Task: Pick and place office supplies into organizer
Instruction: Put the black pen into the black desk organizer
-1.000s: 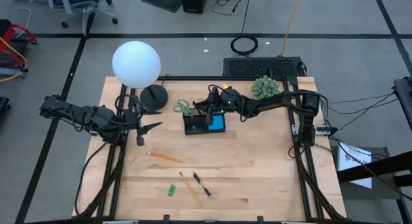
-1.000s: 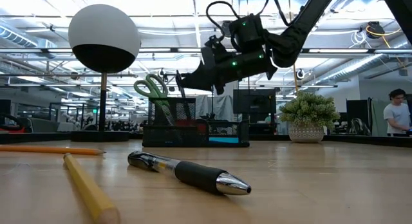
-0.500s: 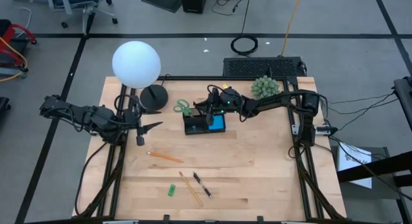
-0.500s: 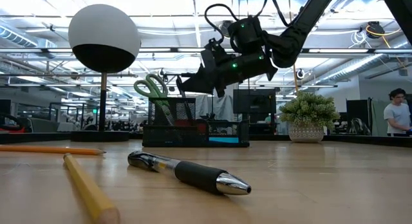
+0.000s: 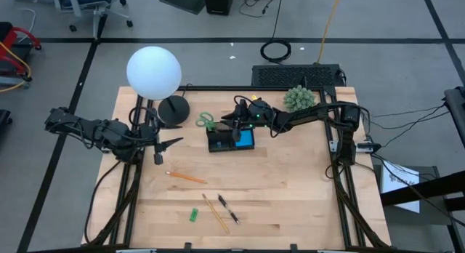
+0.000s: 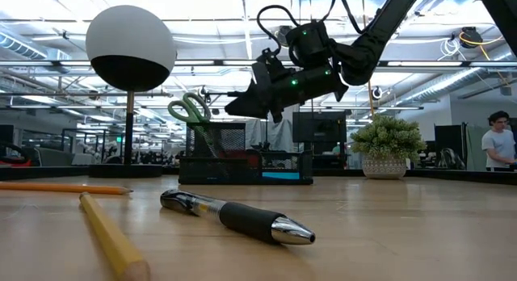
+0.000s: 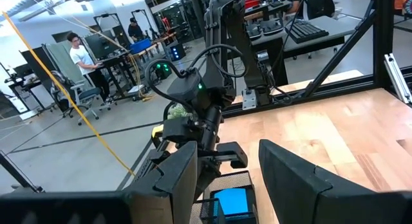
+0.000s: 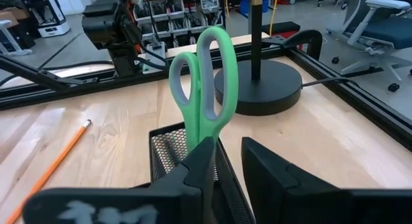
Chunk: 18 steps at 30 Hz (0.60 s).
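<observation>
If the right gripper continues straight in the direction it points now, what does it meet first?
Most likely the green-handled scissors, standing upright in the organizer just ahead of the right gripper; the lamp base lies farther behind. Depth is uncertain.

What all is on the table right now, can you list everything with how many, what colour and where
Organizer: 1, black mesh, table's far middle.
Scissors: 1, green handles, standing upright in the organizer.
Sticky pad: 1, blue, in the organizer's right part.
Pencils: 2, orange at left of centre, yellow near the front.
Pen: 1, dark, beside the yellow pencil.
Eraser: 1, green, front left of the yellow pencil.
Lamp: 1, white globe on black base, far left.
Plant: 1, green, far right.
Left gripper: open, waiting at the left side.
Right gripper: open, above the organizer.
</observation>
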Motion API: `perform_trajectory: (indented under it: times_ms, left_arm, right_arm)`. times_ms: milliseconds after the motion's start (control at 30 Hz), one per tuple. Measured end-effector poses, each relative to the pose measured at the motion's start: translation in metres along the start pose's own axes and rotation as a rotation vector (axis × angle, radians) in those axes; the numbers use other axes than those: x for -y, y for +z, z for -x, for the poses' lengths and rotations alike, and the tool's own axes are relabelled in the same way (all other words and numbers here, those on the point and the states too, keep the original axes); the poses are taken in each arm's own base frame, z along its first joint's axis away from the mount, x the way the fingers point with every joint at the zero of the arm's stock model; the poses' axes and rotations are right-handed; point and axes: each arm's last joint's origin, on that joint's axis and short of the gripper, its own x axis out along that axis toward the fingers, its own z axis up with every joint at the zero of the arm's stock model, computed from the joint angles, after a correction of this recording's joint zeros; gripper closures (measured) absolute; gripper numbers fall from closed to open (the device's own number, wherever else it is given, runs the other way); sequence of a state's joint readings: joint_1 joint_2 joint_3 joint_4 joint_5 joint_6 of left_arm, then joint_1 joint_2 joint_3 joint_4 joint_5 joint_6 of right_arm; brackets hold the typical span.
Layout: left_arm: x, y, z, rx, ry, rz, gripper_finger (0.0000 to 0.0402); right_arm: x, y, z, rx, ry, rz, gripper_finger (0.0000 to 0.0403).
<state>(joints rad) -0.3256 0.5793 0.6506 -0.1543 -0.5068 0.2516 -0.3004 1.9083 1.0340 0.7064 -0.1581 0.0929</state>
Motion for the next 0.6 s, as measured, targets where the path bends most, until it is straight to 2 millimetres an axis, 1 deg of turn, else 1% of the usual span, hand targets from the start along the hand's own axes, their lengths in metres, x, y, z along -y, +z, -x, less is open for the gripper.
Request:
perform_trajectory:
  times_ms: [300,600]
  left_arm:
    - [0.0000,0.0000,0.0000,0.000,0.000,0.000,0.0229]
    - [0.0000,0.0000,0.0000,0.000,0.000,-0.002,0.0229]
  right_arm:
    - [-0.0002,0.0025,0.0000,0.025,0.002,0.004,0.0317]
    - [-0.0030,0.0060,-0.0002,0.062,0.015,0.007,0.0318]
